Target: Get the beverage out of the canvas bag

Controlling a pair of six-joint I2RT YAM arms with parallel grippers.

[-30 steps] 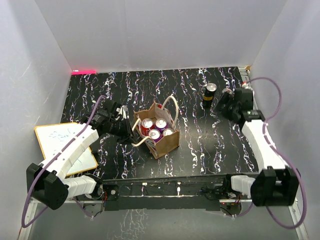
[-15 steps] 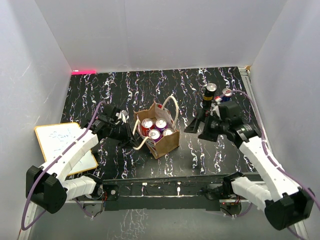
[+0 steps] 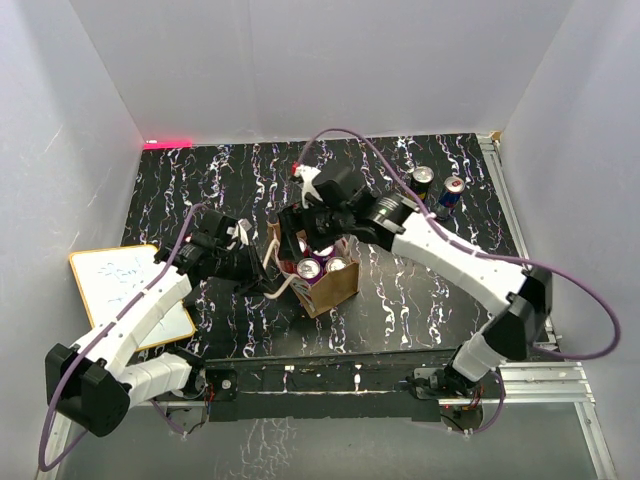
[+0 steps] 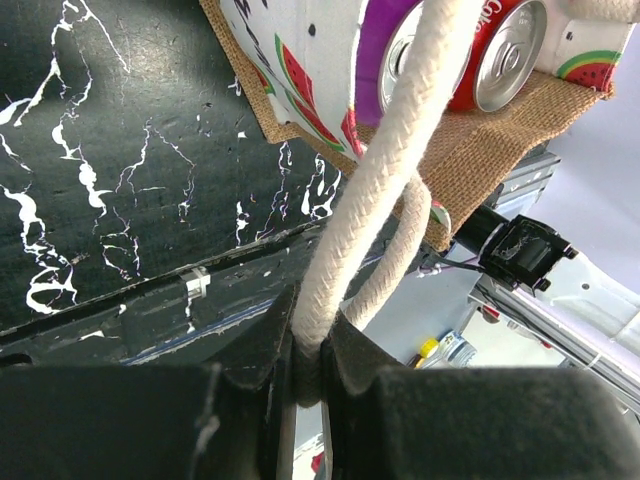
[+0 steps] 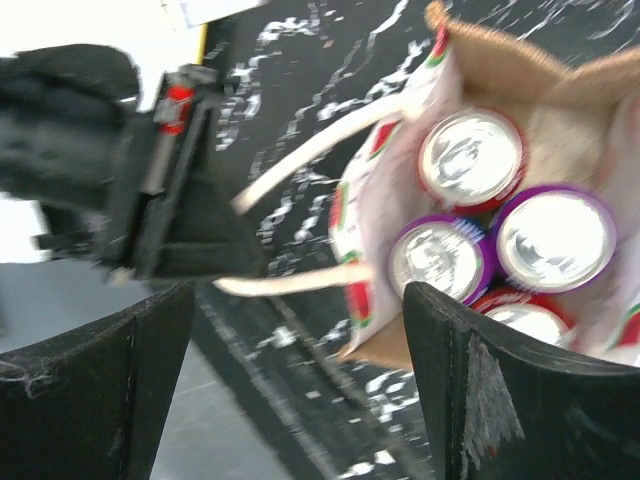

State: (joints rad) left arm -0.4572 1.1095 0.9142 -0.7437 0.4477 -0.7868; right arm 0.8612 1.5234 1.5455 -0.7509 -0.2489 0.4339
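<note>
Swung across from the far right edge since a second ago, the right tool (image 3: pixel 305 225) now hangs directly over the canvas bag (image 3: pixel 340 290); before, it was beside the loose cans. Its fingers (image 5: pixel 95 390) stand wide apart and hold nothing. Below them the bag stands upright and open on the surface (image 3: pixel 200 180), with four beverage cans (image 5: pixel 472 160) packed inside, tops up: two purple-rimmed and two red-rimmed. The left tool (image 4: pixel 308 365), at the bag's near-left side, is clamped tight on one cream rope handle (image 4: pixel 400 150), which runs taut from the bag's rim to its jaws. Well apart from the right tool, to its right, two more cans stand just beside each other: one black can (image 3: pixel 422 180) and one red-and-blue can (image 3: pixel 452 190). Left of the left tool lies one white board (image 3: pixel 130 290).
</note>
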